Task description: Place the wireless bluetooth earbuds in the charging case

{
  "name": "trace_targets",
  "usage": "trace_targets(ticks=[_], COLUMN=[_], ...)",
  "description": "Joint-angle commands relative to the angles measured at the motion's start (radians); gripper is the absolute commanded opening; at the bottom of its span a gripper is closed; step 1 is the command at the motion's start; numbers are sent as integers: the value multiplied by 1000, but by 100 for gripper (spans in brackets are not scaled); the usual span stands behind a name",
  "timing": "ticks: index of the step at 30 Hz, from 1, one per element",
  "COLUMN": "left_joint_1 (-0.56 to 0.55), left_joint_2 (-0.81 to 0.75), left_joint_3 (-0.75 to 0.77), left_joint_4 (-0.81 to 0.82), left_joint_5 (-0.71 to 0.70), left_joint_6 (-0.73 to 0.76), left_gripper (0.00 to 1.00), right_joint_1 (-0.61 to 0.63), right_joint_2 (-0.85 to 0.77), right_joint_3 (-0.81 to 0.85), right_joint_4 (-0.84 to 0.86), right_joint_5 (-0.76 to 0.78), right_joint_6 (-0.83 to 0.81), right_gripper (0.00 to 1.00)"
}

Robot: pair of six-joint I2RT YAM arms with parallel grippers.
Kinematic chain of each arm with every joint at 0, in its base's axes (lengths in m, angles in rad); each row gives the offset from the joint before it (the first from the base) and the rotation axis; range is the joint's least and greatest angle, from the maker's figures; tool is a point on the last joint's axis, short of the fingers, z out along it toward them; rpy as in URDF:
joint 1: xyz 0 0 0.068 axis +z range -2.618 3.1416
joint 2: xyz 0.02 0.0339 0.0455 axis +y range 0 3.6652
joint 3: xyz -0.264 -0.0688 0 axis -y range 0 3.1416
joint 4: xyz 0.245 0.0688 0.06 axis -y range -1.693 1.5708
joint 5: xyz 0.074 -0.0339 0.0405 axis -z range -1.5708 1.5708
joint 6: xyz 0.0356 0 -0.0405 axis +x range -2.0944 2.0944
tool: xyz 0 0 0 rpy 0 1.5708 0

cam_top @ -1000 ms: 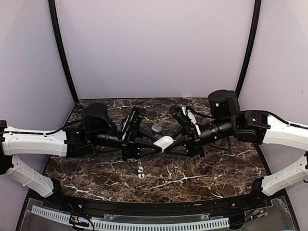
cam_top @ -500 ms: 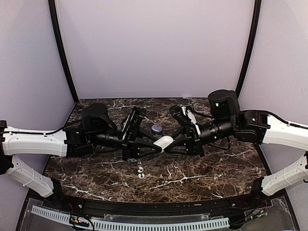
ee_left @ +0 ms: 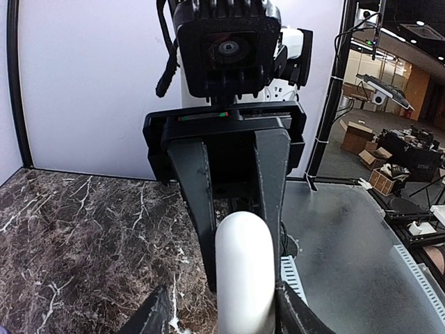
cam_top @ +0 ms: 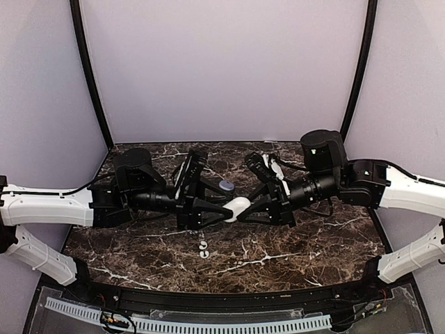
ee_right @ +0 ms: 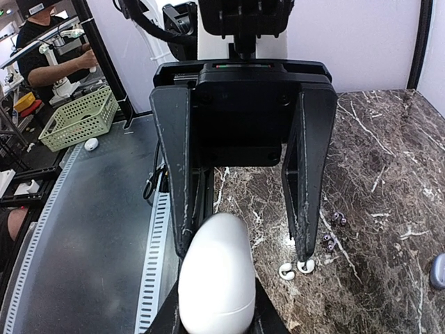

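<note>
Over the last second the left gripper (ee_right: 243,252) opens. Its fingers, previously closed on the white pebble (cam_top: 239,206), now stand wide on either side of it, and one finger is clearly apart from the shell. The right gripper (ee_left: 243,275) tightens over the same interval and now holds the white pebble firmly at its fingertips, above the worktop (cam_top: 299,243). This reads as a handover from left to right, with the pebble carried by the right arm alone. Insertion has not begun. The charging case (cam_top: 227,186) is the white pebble at the meeting point of the two arms. The wireless bluetooth earbuds (cam_top: 203,245) lie side by side on the worktop in front of the left gripper, well apart from the case. The released left arm appears to be the one available for the earbuds. The top view alone gives the full layout of case, earbuds and both arms, but it is too coarse to confirm whether the case lid is open. The right wrist view shows the wide gap between the left fingers, the two earbuds beyond them, and a sliver of a blue-grey oval object at its right edge. The left wrist view shows no earbuds, but it shows the right fingers narrowed onto the pebble.
</note>
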Motion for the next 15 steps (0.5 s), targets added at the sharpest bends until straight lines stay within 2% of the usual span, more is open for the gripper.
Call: trace_targets(ticks=[1, 15], left_joint_1=[4, 39], left_joint_2=[-43, -65], left_joint_3=[-16, -26], left_joint_4=[15, 8], left_joint_5=[-47, -72], left_joint_6=[-3, -3], left_gripper=[49, 48], right_joint_1=[7, 8], right_joint_2=[-12, -20], right_joint_3=[15, 4], right_joint_4=[-6, -10], right_joint_5=[-34, -38], right_joint_6=[-24, -32], right_gripper=[0, 0])
